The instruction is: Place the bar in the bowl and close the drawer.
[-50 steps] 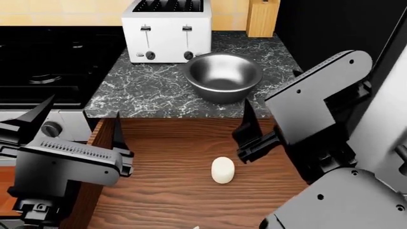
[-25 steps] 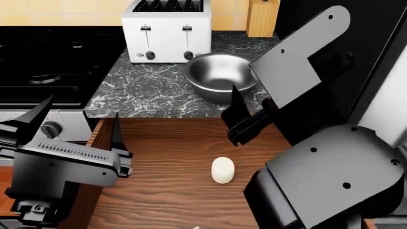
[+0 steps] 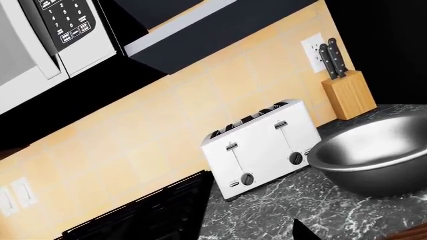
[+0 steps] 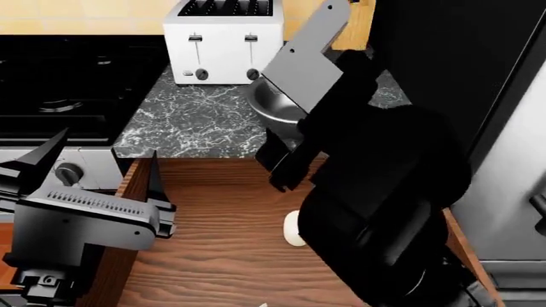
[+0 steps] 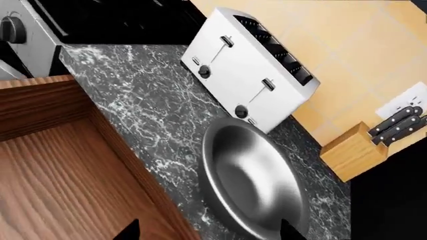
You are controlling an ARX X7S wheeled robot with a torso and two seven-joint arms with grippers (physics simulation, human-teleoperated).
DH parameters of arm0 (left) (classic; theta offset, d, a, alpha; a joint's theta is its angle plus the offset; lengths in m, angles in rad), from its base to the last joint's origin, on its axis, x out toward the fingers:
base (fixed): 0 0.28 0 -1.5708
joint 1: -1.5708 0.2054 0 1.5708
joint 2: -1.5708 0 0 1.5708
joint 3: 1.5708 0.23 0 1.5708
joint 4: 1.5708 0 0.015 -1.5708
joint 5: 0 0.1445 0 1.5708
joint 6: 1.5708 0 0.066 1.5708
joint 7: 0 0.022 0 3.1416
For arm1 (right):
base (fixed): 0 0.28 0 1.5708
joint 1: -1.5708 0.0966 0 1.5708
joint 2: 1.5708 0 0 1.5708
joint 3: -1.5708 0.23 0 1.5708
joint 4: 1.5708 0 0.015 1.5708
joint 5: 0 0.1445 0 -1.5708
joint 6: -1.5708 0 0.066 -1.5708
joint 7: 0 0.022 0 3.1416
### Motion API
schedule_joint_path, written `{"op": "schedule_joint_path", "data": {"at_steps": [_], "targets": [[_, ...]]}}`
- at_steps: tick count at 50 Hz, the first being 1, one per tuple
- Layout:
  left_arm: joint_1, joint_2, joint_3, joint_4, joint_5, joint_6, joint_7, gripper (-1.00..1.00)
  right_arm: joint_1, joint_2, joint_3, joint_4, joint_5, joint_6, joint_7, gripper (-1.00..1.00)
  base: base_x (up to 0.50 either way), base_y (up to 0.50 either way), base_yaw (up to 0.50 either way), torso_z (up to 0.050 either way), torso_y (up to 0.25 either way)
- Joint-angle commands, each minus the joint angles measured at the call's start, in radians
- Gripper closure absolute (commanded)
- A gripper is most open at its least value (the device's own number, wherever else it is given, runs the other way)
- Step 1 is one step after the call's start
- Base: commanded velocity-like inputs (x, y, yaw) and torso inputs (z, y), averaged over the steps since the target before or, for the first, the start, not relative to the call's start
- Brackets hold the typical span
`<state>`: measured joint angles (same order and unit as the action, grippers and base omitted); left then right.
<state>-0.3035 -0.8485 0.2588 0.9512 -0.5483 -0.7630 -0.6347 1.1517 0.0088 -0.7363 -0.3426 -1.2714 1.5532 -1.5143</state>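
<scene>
Right arm (image 4: 375, 185) has swung leftward across the open drawer (image 4: 222, 243), now apparently covering most of bowl (image 4: 277, 105) and white cylinder (image 4: 293, 231).

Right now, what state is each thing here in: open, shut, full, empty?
drawer: pulled open.
bowl: upright, empty.
toaster: levers up, slots empty.
knife block: holds knives.
left hand: open, empty.
right hand: open, empty.
</scene>
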Motion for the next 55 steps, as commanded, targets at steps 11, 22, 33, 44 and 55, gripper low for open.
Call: {"op": "schedule_joint_path", "data": {"at_steps": [11, 22, 33, 44, 55], "targets": [[0.001, -0.003, 0.009, -0.012, 0.002, 0.012, -0.001, -1.0, 0.108, 0.017, -0.132, 0.195, 0.277, 0.017, -0.056, -1.0, 0.0, 0.0, 0.0, 0.0, 0.0], [0.006, -0.009, 0.004, -0.006, -0.004, 0.013, -0.006, -1.0, 0.14, 0.0, -0.148, 0.288, 0.443, 0.017, -0.055, -1.0, 0.0, 0.0, 0.0, 0.0, 0.0], [-0.013, 0.002, 0.026, -0.016, 0.004, 0.012, -0.005, -1.0, 0.164, -0.008, -0.108, 0.459, 0.669, -0.079, 0.105, -1.0, 0.0, 0.0, 0.0, 0.0, 0.0], [-0.004, -0.006, 0.024, -0.011, -0.002, 0.014, -0.006, -1.0, 0.272, -0.008, -0.139, 0.583, 1.206, 0.017, 0.437, -1.0, 0.0, 0.0, 0.0, 0.0, 0.0], [-0.015, -0.005, 0.031, -0.014, -0.006, 0.011, -0.004, -1.0, 0.357, 0.037, -0.215, 0.688, 1.836, 0.013, 0.926, -1.0, 0.0, 0.0, 0.0, 0.0, 0.0]]}}
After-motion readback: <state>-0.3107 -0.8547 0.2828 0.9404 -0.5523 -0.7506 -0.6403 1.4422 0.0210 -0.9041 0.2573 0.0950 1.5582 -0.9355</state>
